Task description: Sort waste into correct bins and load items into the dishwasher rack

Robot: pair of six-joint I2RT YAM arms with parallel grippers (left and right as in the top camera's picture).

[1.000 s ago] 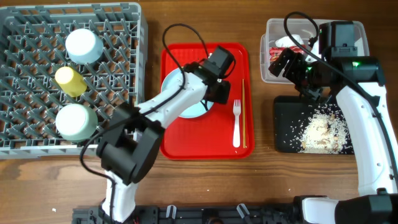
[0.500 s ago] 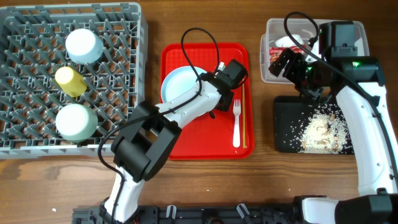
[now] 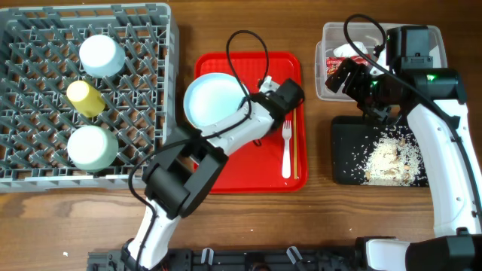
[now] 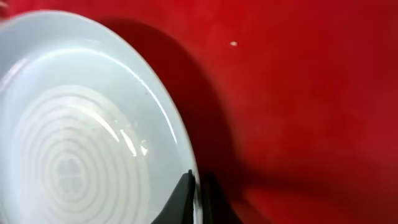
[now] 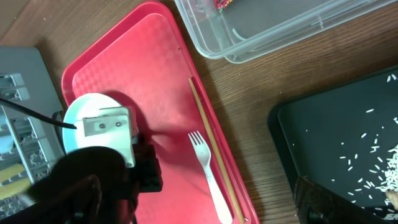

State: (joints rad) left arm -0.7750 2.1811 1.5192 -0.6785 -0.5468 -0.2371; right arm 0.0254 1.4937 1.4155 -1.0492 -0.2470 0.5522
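Note:
My left gripper (image 3: 254,105) is shut on the right rim of the white round plate (image 3: 212,102), which lies on the red tray (image 3: 248,172). In the left wrist view the two black fingers (image 4: 186,196) pinch the plate (image 4: 81,137) at its edge. A white fork (image 3: 286,149) and thin chopsticks (image 3: 295,135) lie on the tray's right side. My right gripper (image 3: 352,75) hangs open and holds nothing, above the gap between the clear tub (image 3: 328,36) and the black tray (image 3: 345,154). The red-and-white wrapper (image 3: 335,64) sits in the tub, and rice scraps (image 3: 392,158) lie in the black tray.
The grey dishwasher rack (image 3: 169,113) stands at the left with a light blue bowl (image 3: 102,55), a yellow cup (image 3: 85,98) and a pale green bowl (image 3: 92,147) in it. Bare wooden table runs along the front edge.
My left gripper moved down to the plate's right rim and closed on it. More of the plate now shows. The right arm has not moved.

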